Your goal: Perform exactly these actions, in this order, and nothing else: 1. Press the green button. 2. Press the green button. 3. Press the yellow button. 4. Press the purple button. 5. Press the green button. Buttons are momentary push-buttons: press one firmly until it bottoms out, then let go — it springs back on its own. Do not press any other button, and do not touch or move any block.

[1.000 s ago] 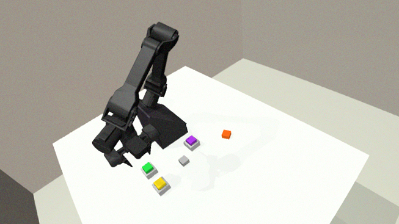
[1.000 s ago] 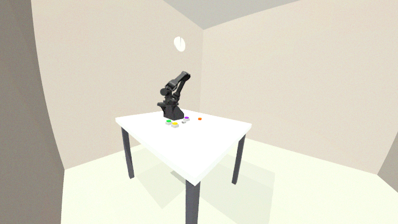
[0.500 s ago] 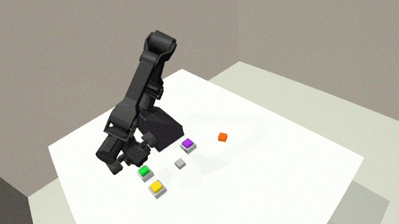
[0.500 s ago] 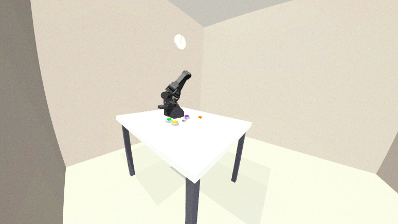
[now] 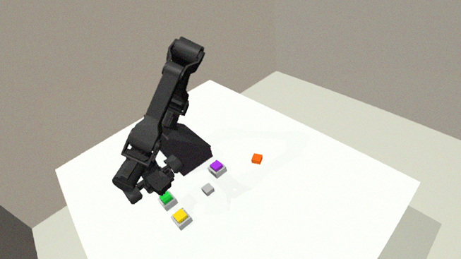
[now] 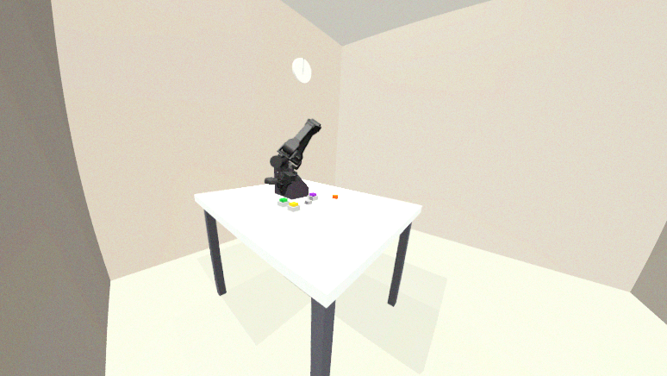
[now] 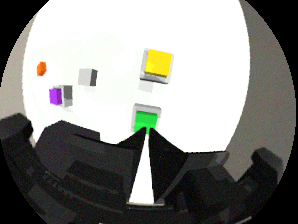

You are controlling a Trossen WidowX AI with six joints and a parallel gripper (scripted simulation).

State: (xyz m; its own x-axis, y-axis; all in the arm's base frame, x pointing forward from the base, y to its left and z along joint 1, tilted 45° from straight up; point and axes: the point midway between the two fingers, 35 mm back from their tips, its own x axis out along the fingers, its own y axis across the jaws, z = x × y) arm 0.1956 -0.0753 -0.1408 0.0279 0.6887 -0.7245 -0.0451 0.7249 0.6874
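White tabletop [image 5: 272, 216] [image 6: 321, 247] [image 7: 200, 50] supports the work. Green button [image 5: 165, 197] [image 6: 283, 200] [image 7: 145, 121]: raised, wrist view centre. Gripper [image 5: 162, 193] [image 7: 147, 129]: tips pressed together, empty, at the button's six-o'clock edge. Yellow button [image 5: 180, 216] [image 6: 293, 204] [image 7: 158, 63]: twelve o'clock of green. Purple button [image 5: 216, 166] [image 6: 312, 194] [image 7: 55, 96]: ten o'clock. Probable step: first green press. Next: centre tips, push straight down, release.
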